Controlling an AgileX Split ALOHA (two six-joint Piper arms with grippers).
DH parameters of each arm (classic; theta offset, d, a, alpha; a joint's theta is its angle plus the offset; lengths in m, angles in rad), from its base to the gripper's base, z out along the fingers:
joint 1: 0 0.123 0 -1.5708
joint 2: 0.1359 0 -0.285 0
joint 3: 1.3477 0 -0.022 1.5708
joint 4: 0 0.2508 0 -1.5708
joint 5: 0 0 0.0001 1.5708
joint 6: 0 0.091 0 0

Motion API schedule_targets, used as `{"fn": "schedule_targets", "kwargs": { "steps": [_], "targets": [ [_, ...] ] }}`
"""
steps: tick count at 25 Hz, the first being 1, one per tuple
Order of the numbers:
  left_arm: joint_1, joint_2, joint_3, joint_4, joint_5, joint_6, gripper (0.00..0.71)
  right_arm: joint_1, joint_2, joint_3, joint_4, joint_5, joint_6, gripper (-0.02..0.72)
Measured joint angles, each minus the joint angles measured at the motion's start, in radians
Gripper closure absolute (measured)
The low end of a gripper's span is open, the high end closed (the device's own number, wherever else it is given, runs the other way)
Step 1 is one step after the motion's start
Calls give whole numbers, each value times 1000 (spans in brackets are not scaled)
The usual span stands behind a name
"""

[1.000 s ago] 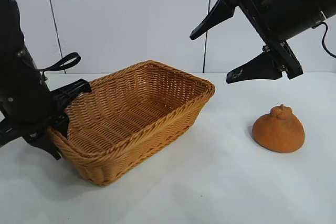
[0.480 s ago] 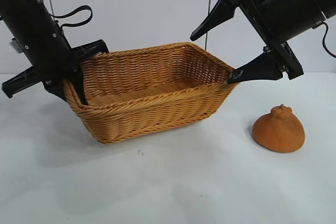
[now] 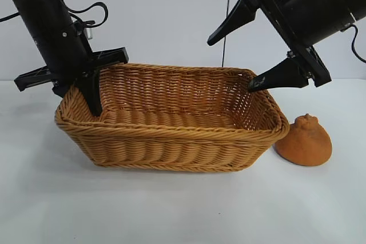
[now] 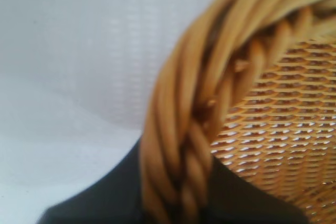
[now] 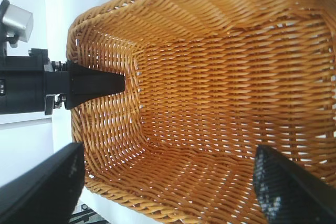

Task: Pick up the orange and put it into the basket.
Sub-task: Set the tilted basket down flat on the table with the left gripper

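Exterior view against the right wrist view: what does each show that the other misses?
Only the exterior view shows the orange-brown dome-shaped object sitting on the table just beside the basket's right end, and the open right hand held above that end. Only the right wrist view looks straight down into the basket, showing its woven floor with nothing in it. Both show the basket and the left hand, gripping the rim at the basket's left end with one finger reaching down inside the wall.
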Motion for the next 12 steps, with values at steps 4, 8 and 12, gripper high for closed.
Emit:
{"fn": "schedule_targets", "kwargs": {
  "steps": [4, 8, 12],
  "targets": [
    [0, 8, 0, -1, -11, 4, 623, 0, 0, 0, 0, 0, 0, 106],
    [0, 48, 12, -1, -35, 4, 623, 0, 0, 0, 0, 0, 0, 106],
    [0, 96, 32, -11, -55, 4, 623, 0, 0, 0, 0, 0, 0, 106]
  ]
}}
